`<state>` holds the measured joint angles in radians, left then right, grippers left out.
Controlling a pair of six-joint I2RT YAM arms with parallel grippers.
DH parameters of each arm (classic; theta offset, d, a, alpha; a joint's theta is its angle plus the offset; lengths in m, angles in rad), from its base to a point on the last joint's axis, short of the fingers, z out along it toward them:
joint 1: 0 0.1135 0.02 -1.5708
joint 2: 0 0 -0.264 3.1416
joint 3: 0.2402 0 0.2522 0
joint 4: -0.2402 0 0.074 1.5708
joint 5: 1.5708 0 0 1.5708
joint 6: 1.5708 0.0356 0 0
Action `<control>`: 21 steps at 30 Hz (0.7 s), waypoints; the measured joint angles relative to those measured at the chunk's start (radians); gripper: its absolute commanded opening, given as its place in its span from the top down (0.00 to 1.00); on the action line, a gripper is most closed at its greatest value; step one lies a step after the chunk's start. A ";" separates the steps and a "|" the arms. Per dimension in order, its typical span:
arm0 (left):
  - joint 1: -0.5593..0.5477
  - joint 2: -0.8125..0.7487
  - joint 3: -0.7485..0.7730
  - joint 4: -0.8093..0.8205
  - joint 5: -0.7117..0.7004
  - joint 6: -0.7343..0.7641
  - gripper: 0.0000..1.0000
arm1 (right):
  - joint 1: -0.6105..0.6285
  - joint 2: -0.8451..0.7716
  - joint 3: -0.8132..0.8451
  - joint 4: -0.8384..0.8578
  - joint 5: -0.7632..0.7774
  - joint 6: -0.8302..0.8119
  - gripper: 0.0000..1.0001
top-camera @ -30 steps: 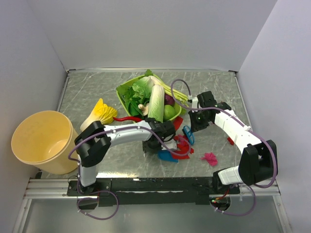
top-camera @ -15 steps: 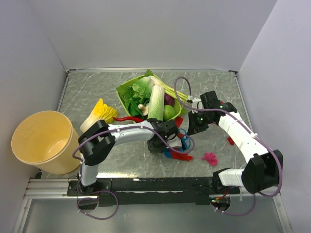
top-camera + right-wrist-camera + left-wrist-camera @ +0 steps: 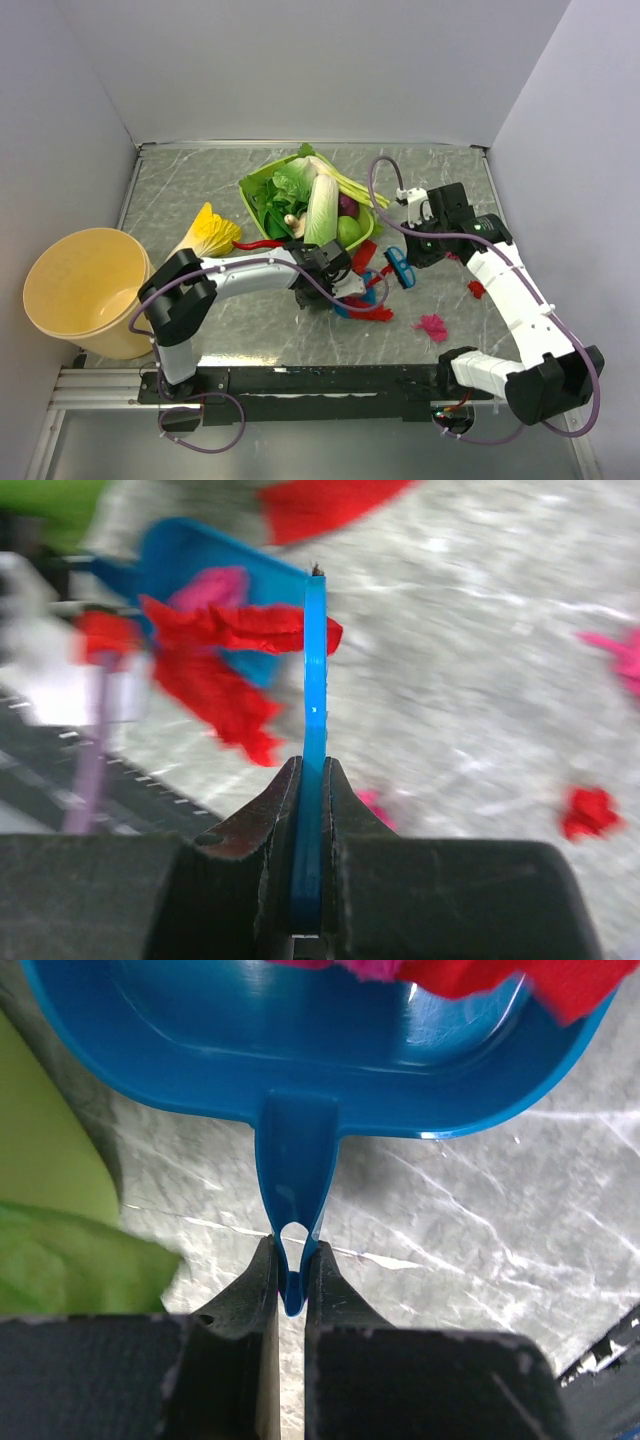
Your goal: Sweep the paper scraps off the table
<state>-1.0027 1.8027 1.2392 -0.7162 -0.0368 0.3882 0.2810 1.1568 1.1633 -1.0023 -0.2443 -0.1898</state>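
As the pan takes its load: sweep in progress

While loose pieces remain on the surface, the entry reads as follows

Item: left fingers, pinching the stub handle of the shallow blue plastic dustpan. The pan sits low on the grey-green marble-veined tabletop, near the green basket of vegetables.

Item: right fingers, pressed onto a small flat blue hand brush. It is held edge-on and appears raised off the surface.

Item: small red and magenta paper scraps. A red heap lies at the pan's mouth, with some pieces inside. One pink tuft and one red piece lie well apart to the right, unswept.

Item: round tan bucket, at the left edge, well away from the work.

Handling note, as a judgement: keep the pan's lip flat on the tabletop and steady. Set the brush down beyond the stray tuft and draw it toward the pan in one low stroke. Light paper may flutter over the rim or slip under a raised lip.

Change against a second earlier: the brush was then at the pan among the red pieces and now stands off to the right, clear of the heap. The right forearm has swung outward, and the left elbow sits nearer the bucket
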 measured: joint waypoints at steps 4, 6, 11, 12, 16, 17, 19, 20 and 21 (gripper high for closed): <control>0.000 -0.006 -0.008 -0.018 0.009 0.014 0.99 | -0.002 -0.019 -0.028 0.004 0.130 -0.038 1.00; 0.000 -0.008 -0.009 -0.030 0.011 0.014 0.99 | -0.004 -0.031 -0.047 0.002 0.152 -0.048 1.00; 0.000 -0.024 -0.029 -0.058 0.005 0.014 0.99 | -0.005 -0.051 -0.067 -0.007 0.143 -0.047 1.00; 0.000 -0.026 -0.031 -0.063 0.004 0.014 0.99 | -0.005 -0.055 -0.070 -0.006 0.144 -0.047 1.00; 0.000 -0.037 -0.053 -0.073 -0.008 0.014 0.99 | -0.006 -0.062 -0.071 -0.002 0.162 -0.054 1.00; 0.000 -0.040 -0.060 -0.076 -0.012 0.015 0.99 | -0.008 -0.064 -0.071 -0.001 0.163 -0.055 1.00; 0.000 -0.041 -0.068 -0.078 -0.017 0.017 0.99 | -0.033 -0.061 -0.068 -0.016 0.108 -0.061 1.00; 0.000 -0.040 -0.069 -0.079 -0.020 0.018 0.99 | -0.048 -0.055 -0.062 -0.029 0.092 -0.063 1.00; 0.000 -0.040 -0.069 -0.080 -0.023 0.018 0.99 | -0.056 -0.052 -0.060 -0.033 0.085 -0.066 1.00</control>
<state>-1.0027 1.7622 1.1706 -0.7959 -0.0593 0.4057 0.2245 1.1046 1.1034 -1.0355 -0.1596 -0.2562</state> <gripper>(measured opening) 0.084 0.134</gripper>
